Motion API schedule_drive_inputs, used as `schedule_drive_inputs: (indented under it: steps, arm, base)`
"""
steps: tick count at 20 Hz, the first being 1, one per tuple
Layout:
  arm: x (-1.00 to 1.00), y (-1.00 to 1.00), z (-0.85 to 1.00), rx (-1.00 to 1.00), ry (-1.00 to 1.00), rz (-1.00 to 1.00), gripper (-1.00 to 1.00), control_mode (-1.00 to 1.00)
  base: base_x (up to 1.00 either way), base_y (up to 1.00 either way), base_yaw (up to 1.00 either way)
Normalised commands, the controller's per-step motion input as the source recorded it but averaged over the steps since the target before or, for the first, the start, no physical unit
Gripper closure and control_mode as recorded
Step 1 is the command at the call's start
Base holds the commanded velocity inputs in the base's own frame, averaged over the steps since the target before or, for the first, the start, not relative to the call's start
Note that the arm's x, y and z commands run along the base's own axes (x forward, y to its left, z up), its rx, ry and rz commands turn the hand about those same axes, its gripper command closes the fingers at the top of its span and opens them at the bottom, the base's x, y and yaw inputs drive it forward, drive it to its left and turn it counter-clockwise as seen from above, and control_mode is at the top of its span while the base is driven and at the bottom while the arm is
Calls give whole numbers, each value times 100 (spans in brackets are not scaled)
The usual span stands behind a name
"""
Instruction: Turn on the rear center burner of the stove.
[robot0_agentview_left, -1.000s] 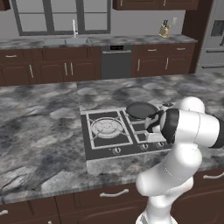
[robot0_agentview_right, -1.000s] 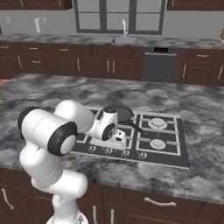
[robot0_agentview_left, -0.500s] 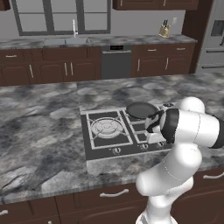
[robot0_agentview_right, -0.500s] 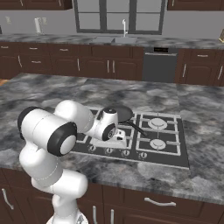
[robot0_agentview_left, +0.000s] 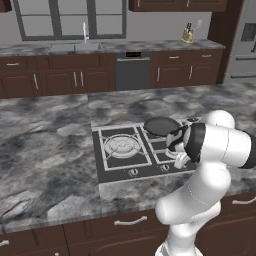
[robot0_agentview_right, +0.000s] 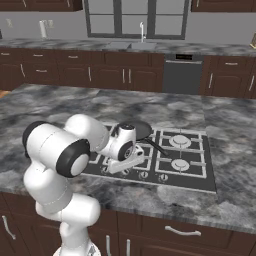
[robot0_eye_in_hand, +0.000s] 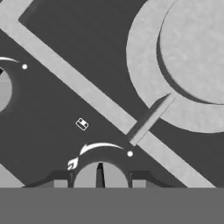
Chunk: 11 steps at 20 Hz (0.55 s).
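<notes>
While gripper (robot0_eye_in_hand: 100, 177) is held low over stove (robot0_agentview_left: 115, 170), knob (robot0_eye_in_hand: 100, 175) is seen dead centre between spread, unclenched fingertips (robot0_eye_in_hand: 59, 179); pointer line aligned along approach axis.

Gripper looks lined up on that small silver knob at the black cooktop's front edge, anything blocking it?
Probably not. In the hand view the small silver knob sits between the gripper fingertips, with bare black cooktop around it. The dark frying pan sits farther back, out of the way.

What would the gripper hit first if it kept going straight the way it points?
Most likely the silver knob sitting between the gripper fingertips on the stove panel; how much gap remains is unclear.
</notes>
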Motion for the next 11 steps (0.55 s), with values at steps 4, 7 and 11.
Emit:
schedule_drive_inputs:
  steps: [4,7,11]
  arm:
    - [-5,0,-34,0,0,82,100,-100]
    - [-5,0,-31,0,0,66,100,-100]
    - [-3,0,-28,0,0,55,100,-100]
  base:
    - [0,0,0]
    - [0,0,0]
    - [0,0,0]
